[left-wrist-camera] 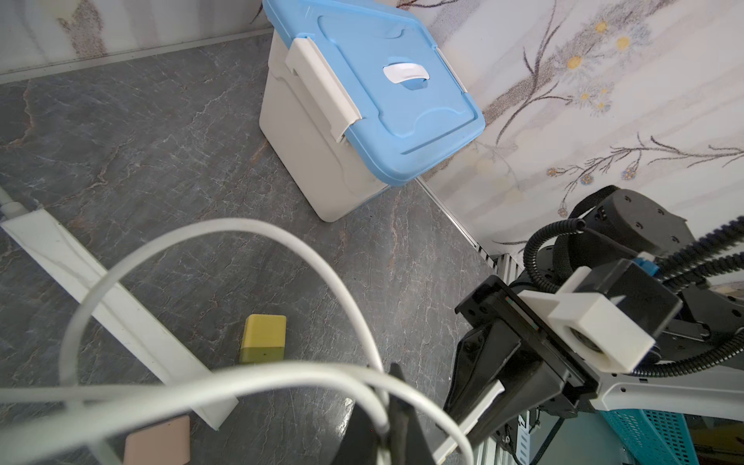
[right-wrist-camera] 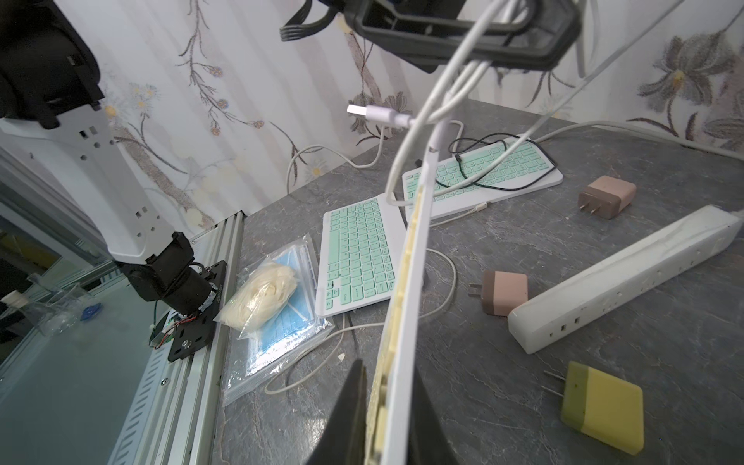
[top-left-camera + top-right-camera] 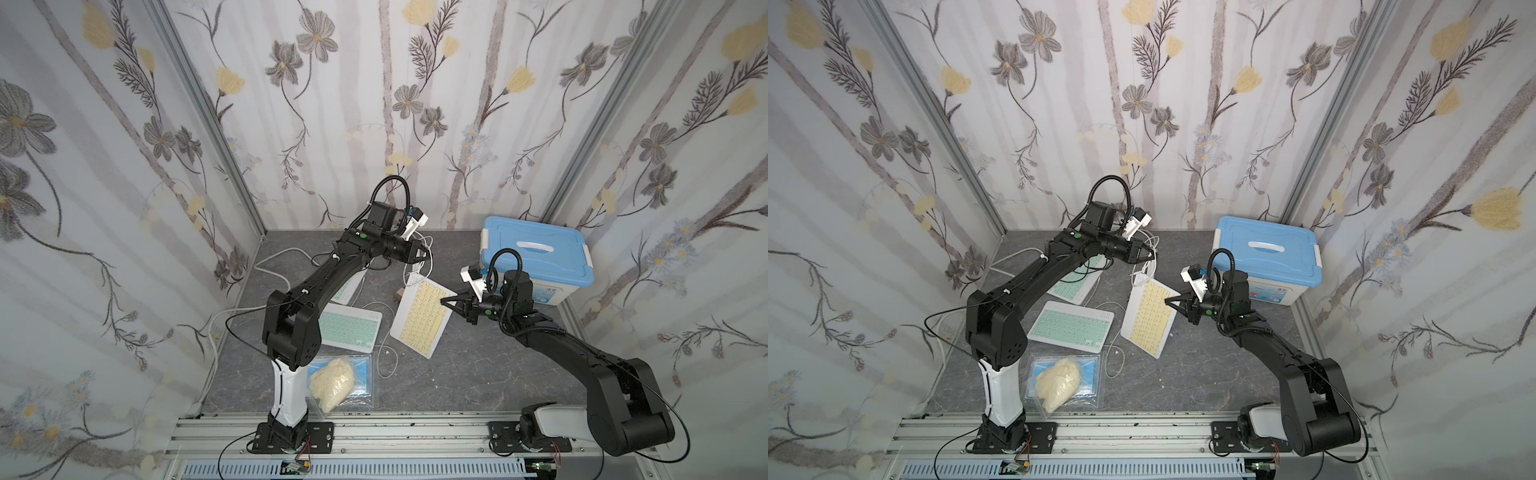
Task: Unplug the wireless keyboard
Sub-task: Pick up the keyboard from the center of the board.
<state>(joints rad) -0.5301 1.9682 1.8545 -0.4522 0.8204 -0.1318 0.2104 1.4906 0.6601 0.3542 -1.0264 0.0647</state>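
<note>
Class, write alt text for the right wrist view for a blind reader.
The right hand clamps a yellow keyboard, seen edge-on, white cables at its far end. Two mint keyboards, a power strip and plug adapters lie on the grey table.

smooth plastic keyboard (image 3: 422, 320), matt stone-look table (image 3: 478, 374).

Bare counter (image 3: 469, 374) lies open midway along the front edge. A blue-lidded storage box (image 3: 536, 253) blocks the far right corner. Two green keyboards (image 3: 351, 328) and a mask bag (image 3: 362, 371) crowd the left half. The tilted yellow keyboard (image 3: 422, 318), a power strip (image 2: 624, 277), plug adapters (image 2: 505, 292) and white cables (image 1: 233, 224) clutter the middle.
</note>
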